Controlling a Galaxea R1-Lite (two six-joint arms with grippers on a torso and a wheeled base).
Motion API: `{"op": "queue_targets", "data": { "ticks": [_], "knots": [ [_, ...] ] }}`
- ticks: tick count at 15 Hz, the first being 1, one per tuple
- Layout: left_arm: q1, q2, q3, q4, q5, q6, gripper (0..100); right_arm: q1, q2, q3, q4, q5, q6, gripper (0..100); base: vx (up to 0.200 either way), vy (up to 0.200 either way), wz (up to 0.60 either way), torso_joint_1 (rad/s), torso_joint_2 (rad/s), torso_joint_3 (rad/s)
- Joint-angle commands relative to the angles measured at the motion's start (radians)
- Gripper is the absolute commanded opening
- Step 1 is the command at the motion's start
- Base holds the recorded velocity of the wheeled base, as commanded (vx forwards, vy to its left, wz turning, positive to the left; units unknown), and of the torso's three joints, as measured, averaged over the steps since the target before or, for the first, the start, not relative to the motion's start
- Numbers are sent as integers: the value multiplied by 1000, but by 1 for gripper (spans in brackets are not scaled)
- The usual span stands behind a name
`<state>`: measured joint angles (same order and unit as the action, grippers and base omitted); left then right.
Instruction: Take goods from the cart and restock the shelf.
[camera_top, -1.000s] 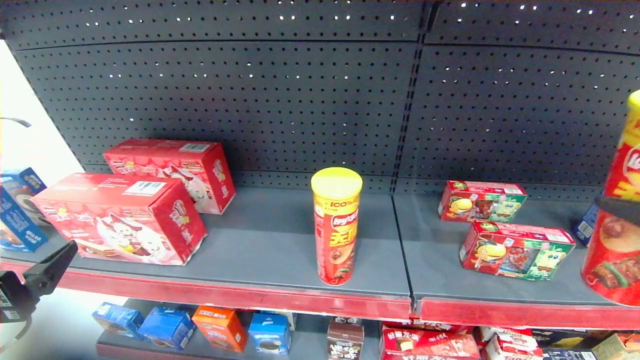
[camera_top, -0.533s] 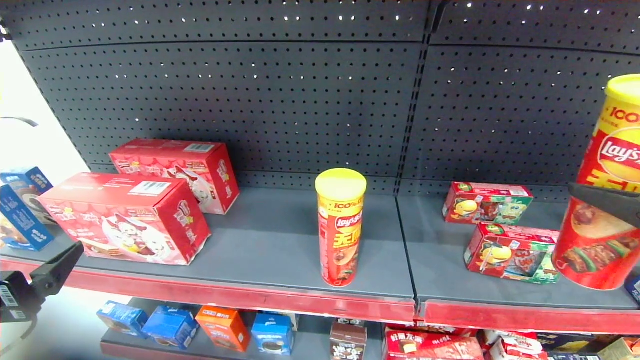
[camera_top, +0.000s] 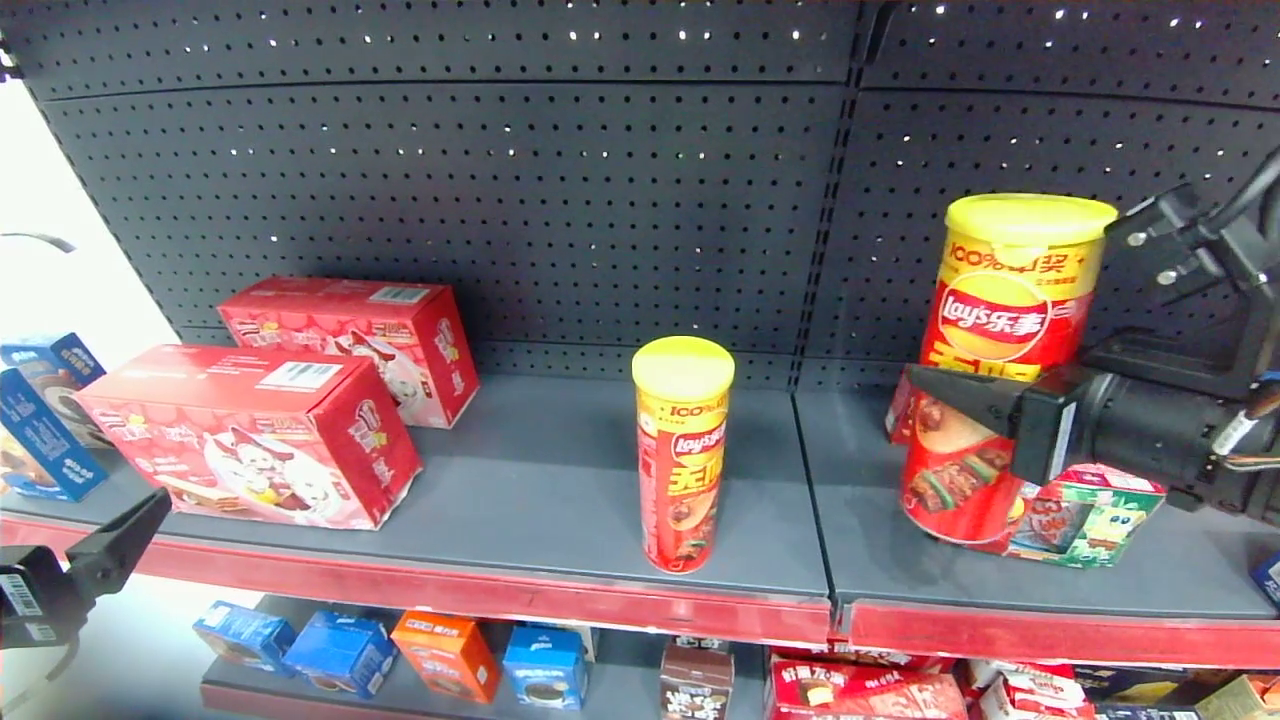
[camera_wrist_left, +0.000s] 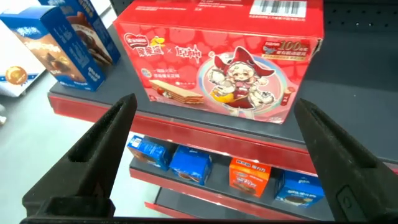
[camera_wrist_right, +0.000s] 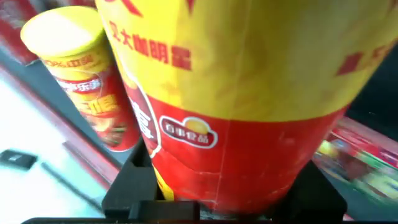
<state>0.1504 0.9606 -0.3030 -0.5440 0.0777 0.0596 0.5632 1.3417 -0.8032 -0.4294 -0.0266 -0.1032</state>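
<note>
Hovering over the grey metal shelf (camera_top: 540, 480), the right gripper (camera_top: 965, 400) is clamping a yellow-lidded red cardboard tube (camera_top: 1005, 310), apparently unplaced; a matching tube (camera_top: 683, 455) is standing shelved; the left gripper (camera_wrist_left: 214, 106) is gaping empty.

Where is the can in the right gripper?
The held can is at the head view's right, upright in the right gripper, in front of the small boxes, right of the standing can.
</note>
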Motion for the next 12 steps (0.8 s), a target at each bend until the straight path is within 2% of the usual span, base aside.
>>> {"op": "queue_targets", "data": {
  "ticks": [1,2,4,8,12],
  "knots": [
    [0,3,4,-1,1,2,100,-23,93,-19,-26,62,-1,0,0,0,0,0,0,0],
    [0,0,8,-1,1,2,100,-74,126,-31,-57,119,-7,0,0,0,0,0,0,0],
    [0,-2,8,-1,1,2,100,-108,178,-65,-108,154,-7,0,0,0,0,0,0,0],
    [-2,0,7,-1,-1,29,100,-112,297,-131,-172,155,2,0,0,0,0,0,0,0],
    [-2,-2,8,-2,-12,32,100,-120,433,-220,-259,178,25,0,0,0,0,0,0,0]
  ]
}}
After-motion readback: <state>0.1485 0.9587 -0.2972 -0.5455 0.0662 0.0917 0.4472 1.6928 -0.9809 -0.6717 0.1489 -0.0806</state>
